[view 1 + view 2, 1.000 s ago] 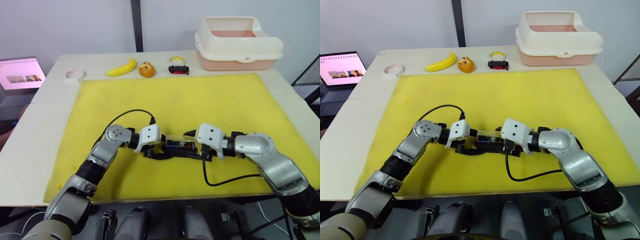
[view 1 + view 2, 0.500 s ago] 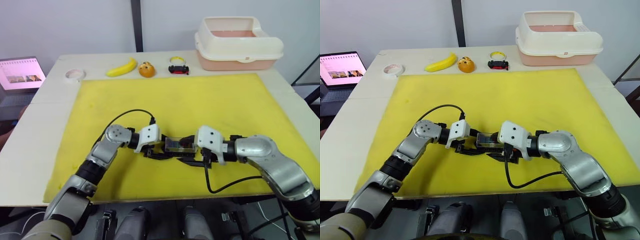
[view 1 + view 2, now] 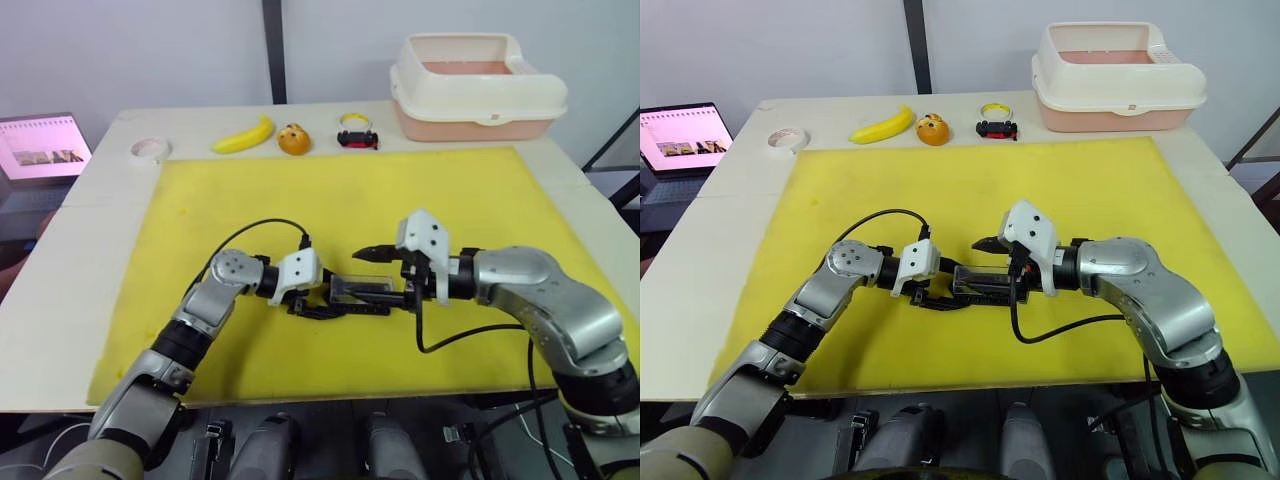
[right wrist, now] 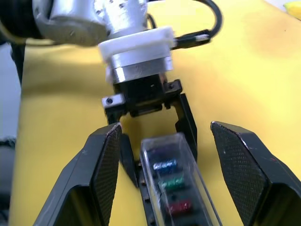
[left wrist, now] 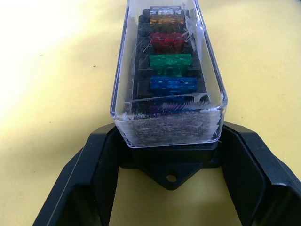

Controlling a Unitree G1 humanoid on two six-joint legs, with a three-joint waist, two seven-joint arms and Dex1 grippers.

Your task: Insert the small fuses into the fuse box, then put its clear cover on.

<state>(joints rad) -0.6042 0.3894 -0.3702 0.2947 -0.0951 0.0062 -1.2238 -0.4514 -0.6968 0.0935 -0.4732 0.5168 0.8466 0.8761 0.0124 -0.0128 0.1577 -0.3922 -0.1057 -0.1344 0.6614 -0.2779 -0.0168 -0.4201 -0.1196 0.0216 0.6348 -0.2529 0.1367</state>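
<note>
Left wrist view: fuse box lies flat on the yellow mat, long axis running from my left pincer toward my right pincer. Clear cover sits on top; small fuses in amber, red, green, blue and purple stand in a row beneath it. Left pincer: at the box's 9 o'clock end, fingers spread, flanking that end. Right pincer: at the 3 o'clock end, fingers spread wide, raised above the box, forearm angled in from 4 o'clock.
</note>
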